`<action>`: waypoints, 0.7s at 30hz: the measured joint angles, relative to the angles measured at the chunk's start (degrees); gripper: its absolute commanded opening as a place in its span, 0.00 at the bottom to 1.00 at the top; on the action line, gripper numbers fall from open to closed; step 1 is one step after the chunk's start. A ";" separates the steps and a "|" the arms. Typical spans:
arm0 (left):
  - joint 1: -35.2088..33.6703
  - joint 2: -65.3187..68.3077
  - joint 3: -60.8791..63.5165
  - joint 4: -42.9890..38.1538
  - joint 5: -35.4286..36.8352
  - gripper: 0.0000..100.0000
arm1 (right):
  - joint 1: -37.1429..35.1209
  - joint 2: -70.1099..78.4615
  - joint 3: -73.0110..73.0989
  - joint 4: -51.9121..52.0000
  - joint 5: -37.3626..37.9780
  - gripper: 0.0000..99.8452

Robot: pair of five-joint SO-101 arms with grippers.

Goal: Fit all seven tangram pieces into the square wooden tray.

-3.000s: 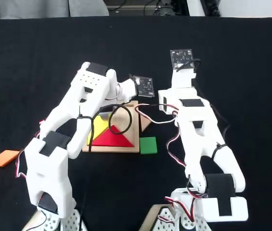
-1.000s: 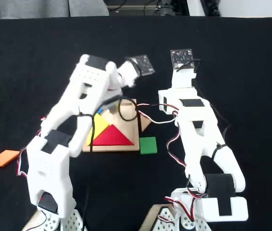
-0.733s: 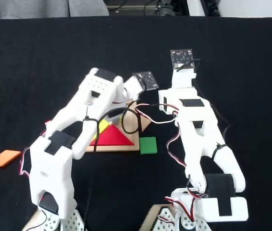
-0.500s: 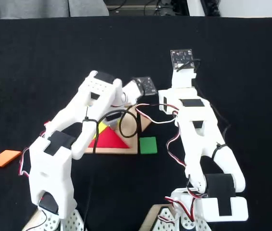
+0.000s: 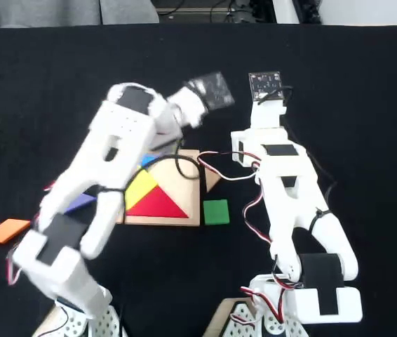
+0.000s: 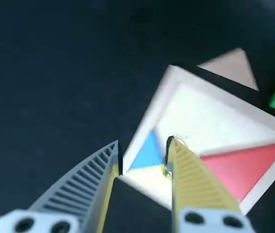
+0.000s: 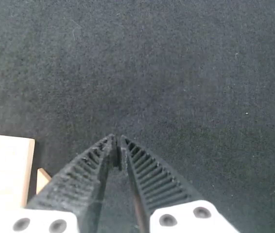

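Over the black tabletop point(image 5: 353, 84), the left arm point(image 5: 114, 147) has swung up off the wooden tray point(image 5: 163, 222). That uncovers the red triangle point(image 5: 158, 203), yellow triangle point(image 5: 140, 186) and blue triangle point(image 5: 147, 161) seated inside. The green square point(image 5: 217, 211), orange piece point(image 5: 4, 230) and purple piece point(image 5: 81, 203) lie outside. The left fingers point(image 6: 191, 179) are apart and empty; the right fingers point(image 7: 147, 170) are together.
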 measured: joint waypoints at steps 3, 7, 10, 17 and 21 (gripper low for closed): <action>-4.31 -8.09 -1.32 4.31 2.73 0.17 | 0.00 0.00 0.00 0.00 0.00 0.01; -11.60 -20.04 -0.88 11.52 5.98 0.17 | 0.00 0.00 0.00 0.18 0.00 0.01; -18.02 -29.01 4.04 12.92 8.70 0.17 | 0.00 -1.93 0.00 2.73 0.09 0.01; -32.70 -45.98 33.85 0.62 16.70 0.17 | -1.32 -15.47 0.00 16.18 11.25 0.03; -42.29 -53.63 53.19 -8.35 20.04 0.17 | -3.43 -19.25 0.00 26.90 14.15 0.13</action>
